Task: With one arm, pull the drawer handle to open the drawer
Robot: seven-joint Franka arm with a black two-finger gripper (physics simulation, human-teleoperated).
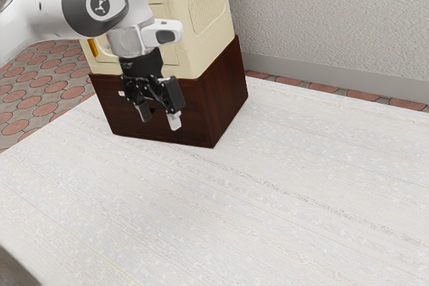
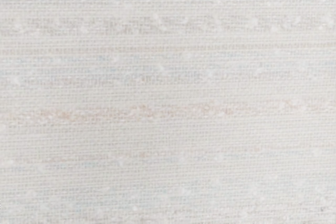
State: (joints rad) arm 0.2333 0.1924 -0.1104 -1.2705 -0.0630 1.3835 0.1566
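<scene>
Pale surface (image 1: 268, 212) spreads out nearest, with the big brown and cream cabinet (image 1: 226, 95) by its far corner, and a small dark bit, maybe the drawer handle (image 1: 153, 110), on the brown front (image 1: 193, 128). Jaws (image 1: 159, 117) hang spread apart close by, so line them up, pinch gently and pull straight out, with lots of room toward the near edge.

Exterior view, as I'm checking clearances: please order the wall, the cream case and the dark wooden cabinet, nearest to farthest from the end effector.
1. Dark wooden cabinet: just behind the end effector.
2. Cream case: higher up, on top of the cabinet.
3. Wall: beyond both, toward the exterior view's right.
</scene>
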